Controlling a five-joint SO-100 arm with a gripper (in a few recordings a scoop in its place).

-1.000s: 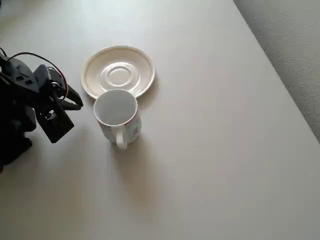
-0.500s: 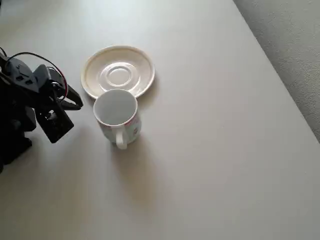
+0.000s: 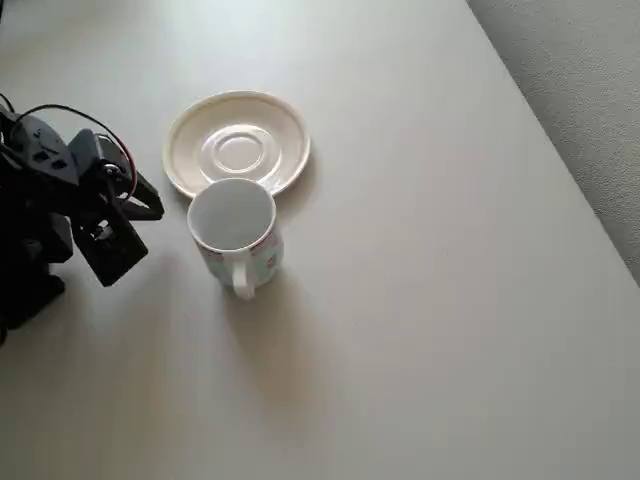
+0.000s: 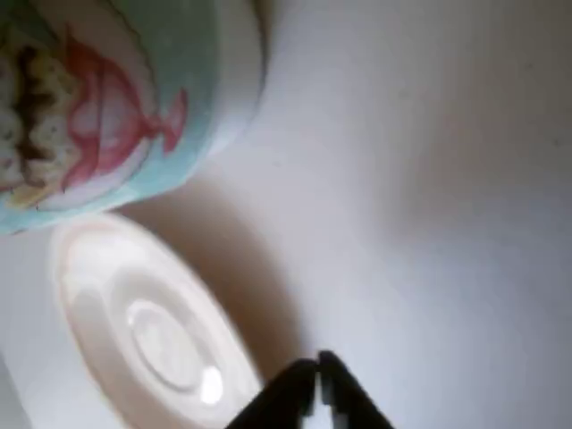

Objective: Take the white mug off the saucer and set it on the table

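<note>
A: Where's your white mug point(image 3: 232, 228)?
B: Centre-left overhead, upright on the worktop point(image 3: 420, 300), just below the saucer point(image 3: 237, 142).
A: And the fingers point(image 3: 150, 203)?
B: Pressed together, empty, left of it.

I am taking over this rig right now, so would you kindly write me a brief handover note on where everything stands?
End effector: empty, jaws closed together in the wrist view, sitting left of the mug in the overhead view and clear of it.
White mug: upright on the table, handle toward the bottom of the overhead view, right beside the saucer's near rim.
Saucer: empty.
Done: the mug is off the saucer and on the table.
Left: nothing obvious; parking the arm is probably all that remains.
</note>
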